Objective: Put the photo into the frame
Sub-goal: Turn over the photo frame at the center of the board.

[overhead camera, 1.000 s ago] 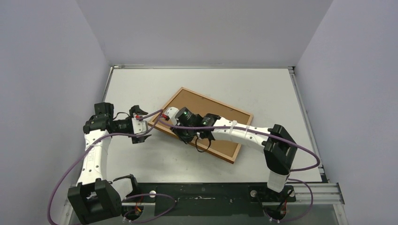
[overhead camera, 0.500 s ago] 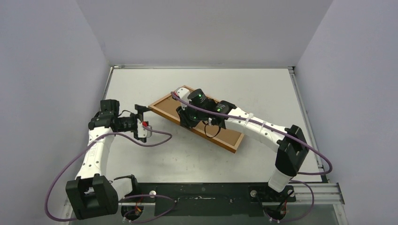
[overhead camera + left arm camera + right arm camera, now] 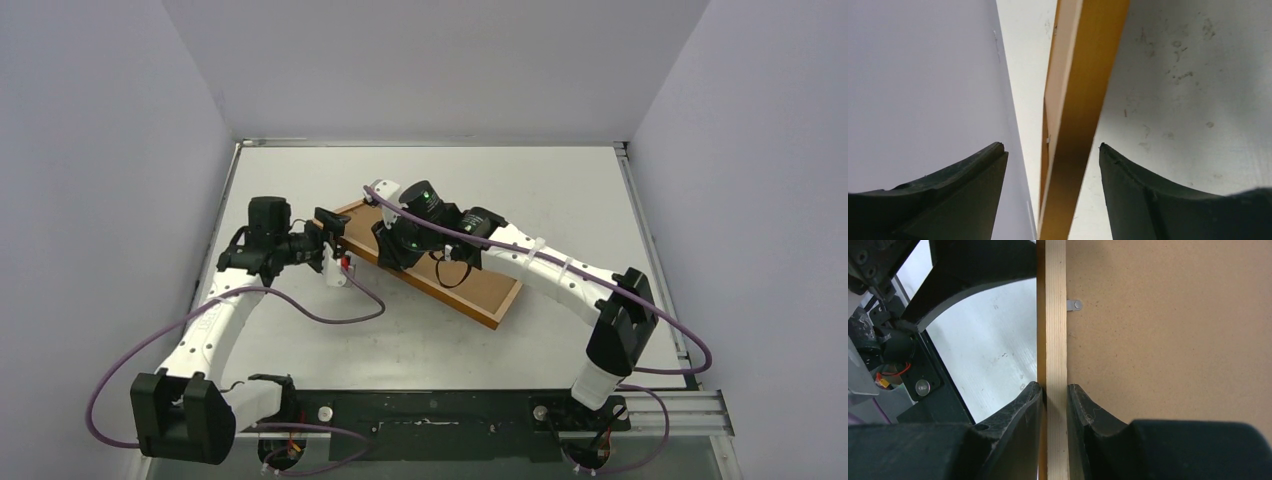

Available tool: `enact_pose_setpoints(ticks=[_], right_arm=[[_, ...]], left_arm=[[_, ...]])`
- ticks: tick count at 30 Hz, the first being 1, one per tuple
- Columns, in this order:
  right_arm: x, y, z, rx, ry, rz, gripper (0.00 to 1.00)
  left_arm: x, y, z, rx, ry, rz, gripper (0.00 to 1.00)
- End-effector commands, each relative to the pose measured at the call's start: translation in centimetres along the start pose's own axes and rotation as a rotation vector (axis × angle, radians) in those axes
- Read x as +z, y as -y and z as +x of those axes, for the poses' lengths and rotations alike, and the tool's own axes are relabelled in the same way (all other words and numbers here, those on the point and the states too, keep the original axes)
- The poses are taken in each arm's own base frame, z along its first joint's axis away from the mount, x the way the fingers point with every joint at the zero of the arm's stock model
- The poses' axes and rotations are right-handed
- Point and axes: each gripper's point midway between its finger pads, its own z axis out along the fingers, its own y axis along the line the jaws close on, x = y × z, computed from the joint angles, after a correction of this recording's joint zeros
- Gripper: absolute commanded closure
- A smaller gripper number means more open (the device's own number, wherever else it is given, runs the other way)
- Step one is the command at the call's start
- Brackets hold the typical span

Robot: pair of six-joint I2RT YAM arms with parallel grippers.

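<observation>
Top external: high above near edge of bench (image 3: 560,180), facing forward-down; whole bench to far edge in view.
Left wrist: looks out between fingers of left pincer (image 3: 1050,147); close on frame (image 3: 1073,115) rail, bench surface behind.
Right wrist: closer still; right pincer (image 3: 1054,390) at bottom, frame back fills right half.
Shared by all three: frame end toward bench's left edge. Right wrist view also catches left pincer.

Plain lavender walls (image 3: 430,60) enclose a white table (image 3: 570,190).
</observation>
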Motion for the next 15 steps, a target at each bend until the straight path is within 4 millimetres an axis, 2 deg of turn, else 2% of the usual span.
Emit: enact_pose_setpoints(ticks=[1,7,8,10,11,13,15], right_arm=[[-2.4,-1.6,-5.8,-0.049,0.174,-0.042,0.95],[-2.9,-1.8,-6.6,-0.058,0.188,-0.046,0.89],[-3.1,-1.8,-6.8,-0.058,0.188,-0.047,0.89],[-3.4,-1.7,-7.1,-0.061,0.188,-0.043,0.84],[-3.6,-1.5,-7.3,-0.064,0.189,-0.037,0.76],[-4.3,-0.9,-7.9,-0.084,0.194,-0.010,0.39],[-5.7,0.1,-8.7,-0.109,0.203,0.025,0.24]], left_arm=[[-0.2,-3.4,0.9,0.030,-0.074,-0.103,0.42],[-0.4,-3.3,1.3,-0.011,-0.109,-0.049,0.94],[-0.4,-3.4,1.4,-0.018,-0.113,-0.048,1.00],[-0.6,-3.8,1.2,-0.037,-0.113,-0.060,1.00],[-0.7,-4.0,1.1,-0.045,-0.109,-0.067,1.00],[-0.9,-4.3,0.6,-0.058,-0.097,-0.067,1.00],[-1.3,-4.6,0.4,-0.078,-0.093,-0.054,1.00]])
